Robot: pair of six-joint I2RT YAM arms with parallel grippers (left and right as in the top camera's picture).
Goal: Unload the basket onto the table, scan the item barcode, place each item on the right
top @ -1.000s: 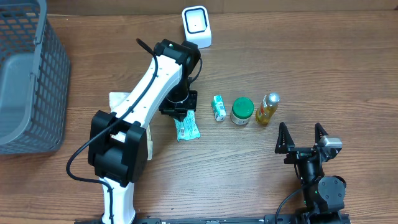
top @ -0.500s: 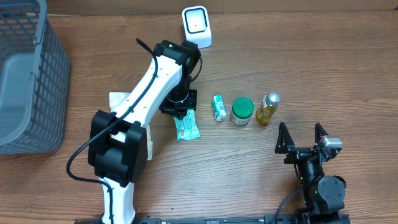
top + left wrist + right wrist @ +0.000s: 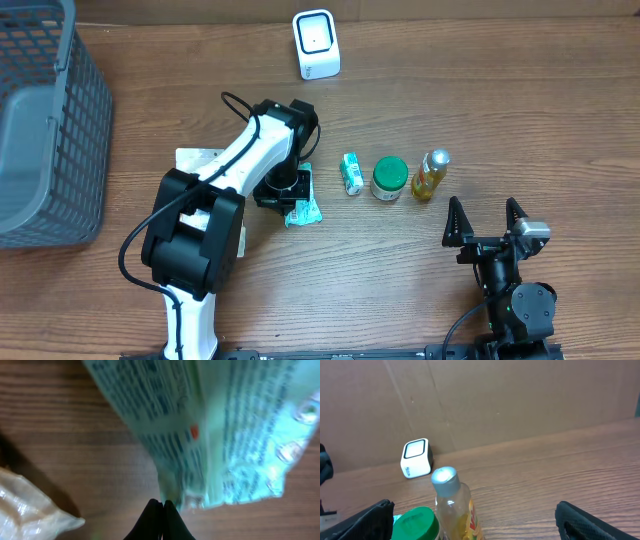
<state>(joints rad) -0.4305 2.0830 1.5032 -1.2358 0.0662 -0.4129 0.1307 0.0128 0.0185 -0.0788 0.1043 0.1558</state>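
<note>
Overhead view of a wooden bench (image 3: pixel 450 90): the left arm's fingers (image 3: pixel 151 522) are pressed together, just above the edge of a teal packet (image 3: pixel 302 211) at mid-bench, well on the near side of the white scanner (image 3: pixel 316 44). The right arm's fingers (image 3: pixel 453 222) stand wide and empty at the near right. Once picked up, the limp packet could slip free or sag, turning its barcode away from the scanner.

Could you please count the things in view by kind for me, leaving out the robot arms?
packets: 2 (teal packet, white packet)
carton: 1
jar: 1
bottle: 1
scanner: 1
basket: 1
Total: 7
</note>
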